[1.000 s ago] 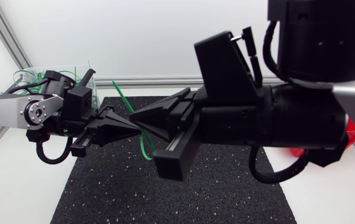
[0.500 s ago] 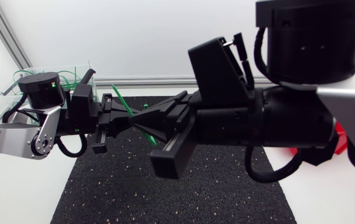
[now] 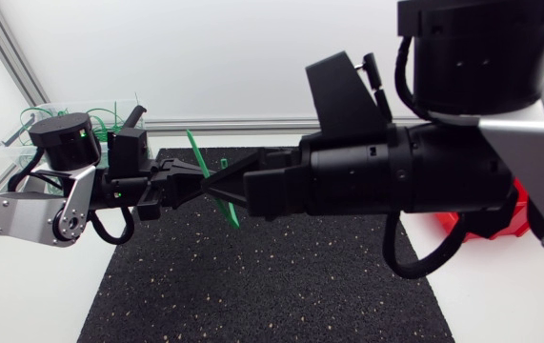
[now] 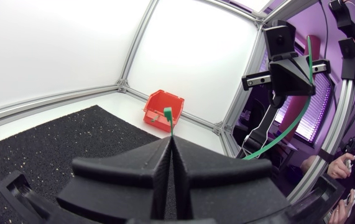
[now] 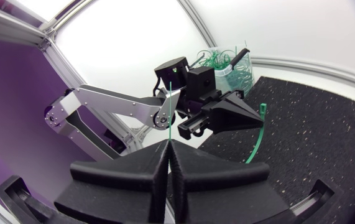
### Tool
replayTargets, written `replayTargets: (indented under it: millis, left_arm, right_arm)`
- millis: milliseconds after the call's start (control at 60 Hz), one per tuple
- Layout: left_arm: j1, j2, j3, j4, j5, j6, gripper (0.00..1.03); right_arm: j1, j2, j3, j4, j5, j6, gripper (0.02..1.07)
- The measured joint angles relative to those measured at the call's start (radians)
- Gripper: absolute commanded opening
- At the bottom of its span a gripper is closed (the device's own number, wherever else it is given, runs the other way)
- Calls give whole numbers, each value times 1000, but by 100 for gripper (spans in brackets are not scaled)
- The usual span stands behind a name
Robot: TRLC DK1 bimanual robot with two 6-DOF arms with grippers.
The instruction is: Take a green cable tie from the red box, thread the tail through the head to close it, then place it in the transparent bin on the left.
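We hold both end effectors, the right one higher, above the black mat on the desk, over the mat's 11 o'clock part in the head view. Our left end effector has its fingers pressed together on the green cable tie; in the left wrist view a short green end pokes out past its closed tips. Our right end effector is likewise clamped on the same tie, a thin green strip standing up from between its closed fingers. Between the two grips the tie bows down in a loose curve toward the mat, so it rests on nothing else. The transparent bin sits off the mat at 10 o'clock with loose green ties tangled inside. The red box stands on the desk at the mat's 3 o'clock side, largely hidden behind our right arm in the head view.
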Motion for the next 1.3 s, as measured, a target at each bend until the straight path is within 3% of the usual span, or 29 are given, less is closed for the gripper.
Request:
replayTargets:
  millis: [300, 467, 850, 1300]
  left_arm:
    - [-55, 0, -30, 33, -4, -28, 4]
    - [-55, -23, -31, 77, -24, -102, 4]
    - [-19, -132, -31, 82, -34, -245, 4]
    - [-31, -311, -22, 85, -152, -391, 4]
  right_arm:
    - [-66, 0, 44, -138, -99, 317, 8]
    - [-80, 5, 111, -207, -157, 437, 8]
    - [-156, 109, 240, -300, -298, 623, 8]
    - [-199, 125, 398, -521, -419, 724, 8]
